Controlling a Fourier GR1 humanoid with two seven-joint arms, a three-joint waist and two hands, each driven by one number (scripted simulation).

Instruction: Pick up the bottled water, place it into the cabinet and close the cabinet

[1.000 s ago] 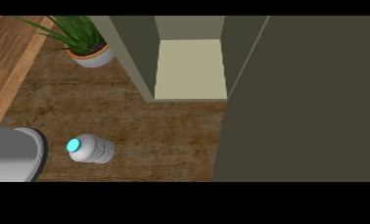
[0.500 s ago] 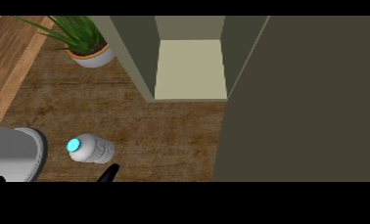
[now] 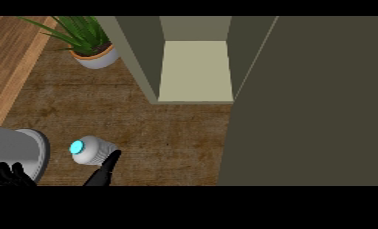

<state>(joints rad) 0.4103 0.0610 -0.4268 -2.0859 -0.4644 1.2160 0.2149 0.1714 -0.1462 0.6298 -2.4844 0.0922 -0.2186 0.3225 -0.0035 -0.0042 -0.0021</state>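
While the reach step runs, your left hand [image 3: 105, 169], fingers straight and holding nothing, sits just beside the small white bottled water with turquoise cap [image 3: 92, 150]; next, curl round it.

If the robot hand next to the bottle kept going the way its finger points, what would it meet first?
Most likely the bottled water: the robot hand points up-view with its fingertip right at the bottle's lower right side. Height is unclear, so it might pass just beside it.

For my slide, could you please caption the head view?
A black hand reaches up beside the bottled water on the counter, with the open cabinet ahead.
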